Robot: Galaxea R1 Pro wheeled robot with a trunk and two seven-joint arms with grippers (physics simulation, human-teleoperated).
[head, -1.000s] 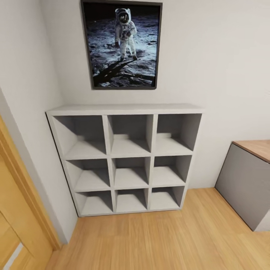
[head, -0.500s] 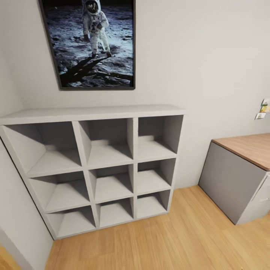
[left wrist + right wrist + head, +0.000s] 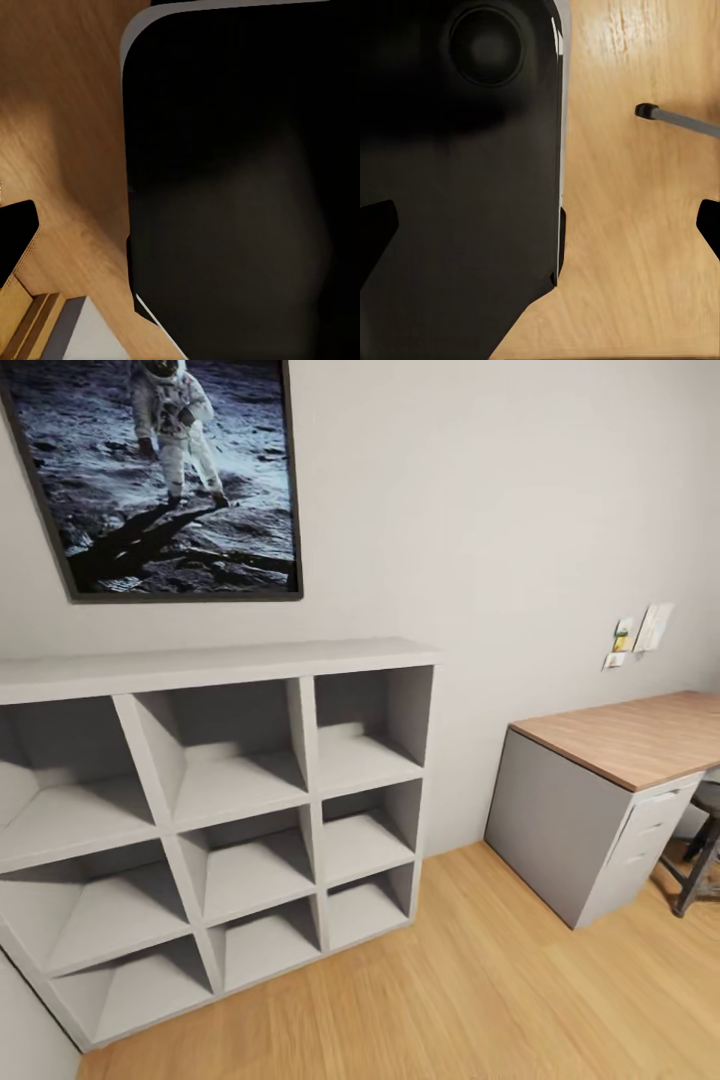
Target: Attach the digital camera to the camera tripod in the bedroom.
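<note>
The digital camera is out of view. In the right wrist view a thin silver leg with a black foot (image 3: 675, 120) stretches over the wood floor; I cannot tell whether it belongs to the camera tripod. My right gripper (image 3: 540, 229) is open, its black fingertips (image 3: 375, 225) at the two sides of that view with nothing held between them. My left gripper (image 3: 180, 240) looks open too. One black fingertip (image 3: 15, 240) shows at the edge of the left wrist view, and the other is lost against my own black body (image 3: 240, 180).
A grey nine-cubby shelf (image 3: 220, 660) stands against the white wall under a framed astronaut poster (image 3: 160, 470). To the right is a grey desk with a wood top (image 3: 630, 735), drawers, and a dark metal stool (image 3: 700, 850). Light wood floor (image 3: 480, 990) lies in front.
The head view has swung right: shelf and poster slid toward the left, the orange door frame left the picture, and the desk and stool came in. That is camera motion.
</note>
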